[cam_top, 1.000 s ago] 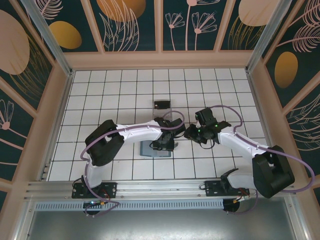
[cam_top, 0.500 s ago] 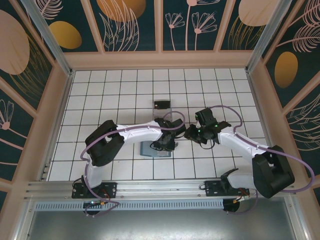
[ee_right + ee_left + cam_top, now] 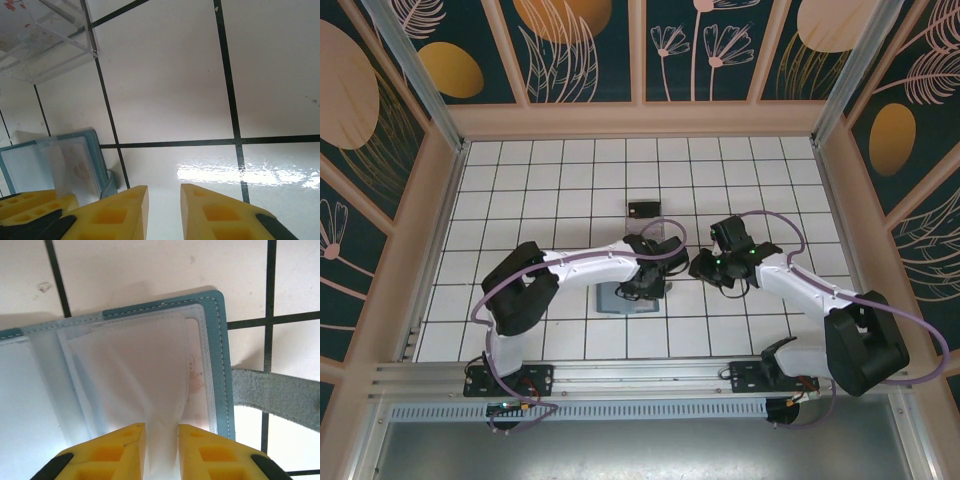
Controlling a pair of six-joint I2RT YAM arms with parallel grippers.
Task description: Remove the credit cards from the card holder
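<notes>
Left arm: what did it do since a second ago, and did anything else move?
The left arm swung its elbow leftward, and the left gripper closed, pinching the clear sleeve of the card holder. The right arm, the card holder and the clear box stayed put.

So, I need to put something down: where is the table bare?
Bare: the far rows beyond the clear box, and the tiles right of the card holder. Crowded: centre, around the left gripper and right gripper.
</notes>
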